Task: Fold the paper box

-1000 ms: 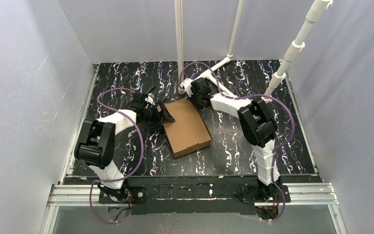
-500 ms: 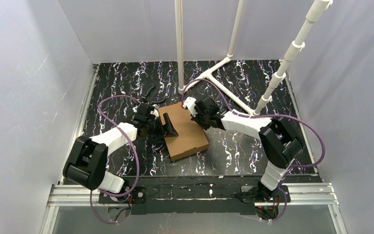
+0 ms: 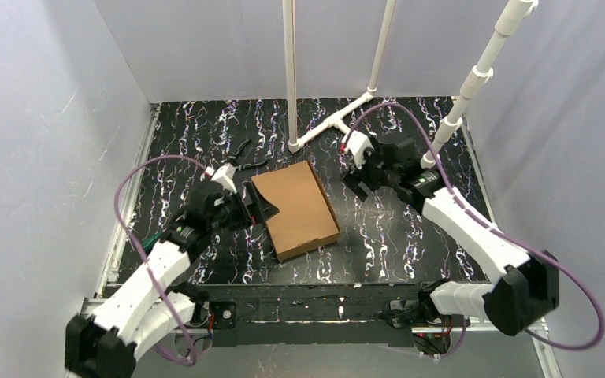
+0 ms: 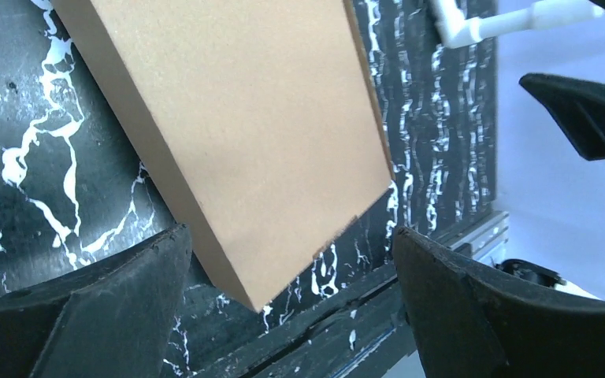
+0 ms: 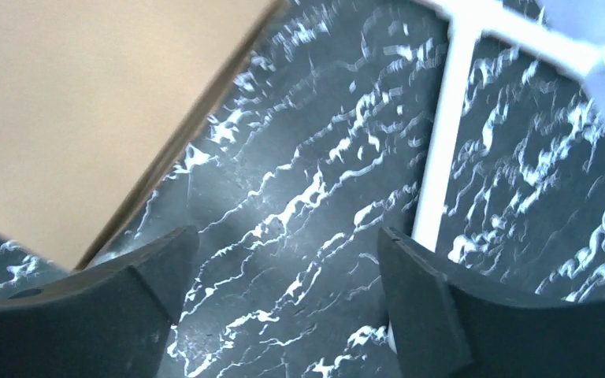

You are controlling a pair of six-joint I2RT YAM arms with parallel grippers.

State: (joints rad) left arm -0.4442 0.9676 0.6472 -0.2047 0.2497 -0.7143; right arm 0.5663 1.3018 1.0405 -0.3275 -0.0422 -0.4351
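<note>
The paper box [image 3: 295, 207] lies shut and flat on the black marbled table, a plain brown slab with its lid down. My left gripper [image 3: 261, 206] hovers at its left edge, open. In the left wrist view the box's near corner [image 4: 236, 118] sits ahead of the wide-open gripper [image 4: 290, 236], and neither finger [image 4: 102, 307] touches it. My right gripper [image 3: 360, 178] is off to the box's right, apart from it and open. The right wrist view shows bare table between its gripper's [image 5: 283, 236] fingers, with the box [image 5: 87, 102] at upper left.
A white pipe frame [image 3: 339, 122] lies and stands at the back of the table; one bar [image 5: 441, 157] runs close to my right gripper. A small black hand tool [image 3: 244, 154] lies behind the box's left corner. Grey walls close three sides, and a metal rail [image 3: 315, 311] runs along the near edge.
My right gripper has opened, lifted off the box's far corner and drawn back to the right. My left gripper has opened wider and pulled slightly left. The box has shifted slightly toward the near edge.
</note>
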